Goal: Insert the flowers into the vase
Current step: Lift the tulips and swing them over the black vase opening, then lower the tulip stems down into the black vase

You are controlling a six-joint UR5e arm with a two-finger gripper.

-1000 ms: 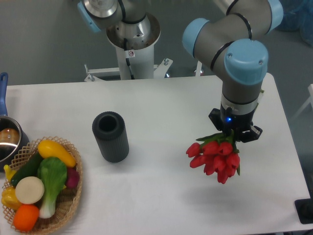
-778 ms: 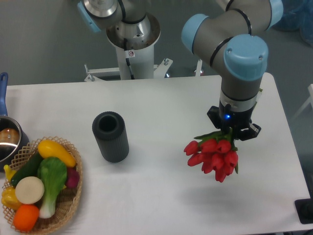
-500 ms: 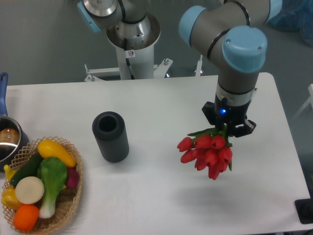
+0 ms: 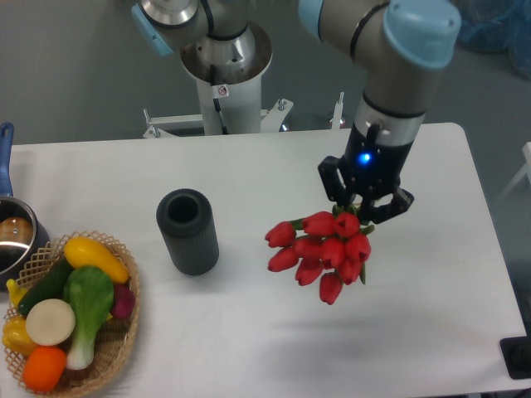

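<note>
gripper point(image 4: 362, 206) holds one bunch (about nine tulips point(image 4: 322, 248)), one vase point(image 4: 187, 231).

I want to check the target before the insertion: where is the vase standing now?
In the camera view the vase stands upright on the table's left half, right of the wicker basket, and apart to the left of the flowers held by the gripper.
</note>
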